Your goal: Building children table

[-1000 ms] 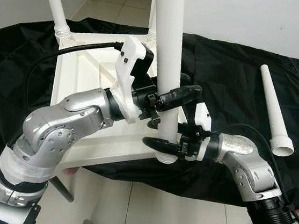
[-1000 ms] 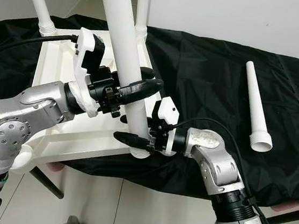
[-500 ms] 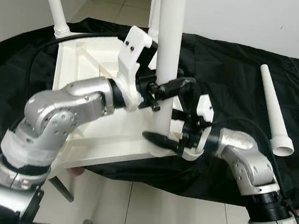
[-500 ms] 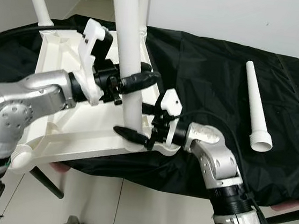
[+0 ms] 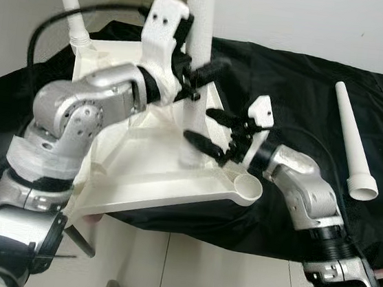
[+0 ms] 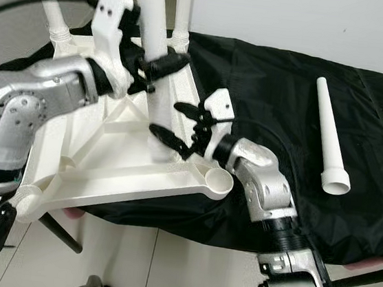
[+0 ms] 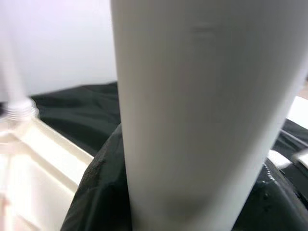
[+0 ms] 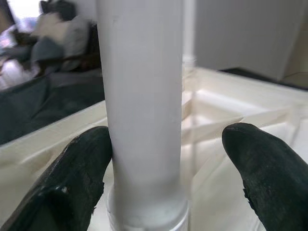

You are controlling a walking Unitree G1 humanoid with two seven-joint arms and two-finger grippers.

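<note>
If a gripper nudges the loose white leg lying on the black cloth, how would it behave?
The loose leg is round and tapered, so it would probably roll, curving toward its narrow end. It looks like rigid hollow plastic, likely light and stiff. The black cloth may damp the roll.

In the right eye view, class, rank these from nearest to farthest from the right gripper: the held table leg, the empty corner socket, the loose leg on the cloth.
1. The held table leg, between the open fingers of the right gripper.
2. The empty corner socket, just below the gripper, at the tabletop's near corner.
3. The loose leg, far off to the robot's right on the black cloth.
</note>
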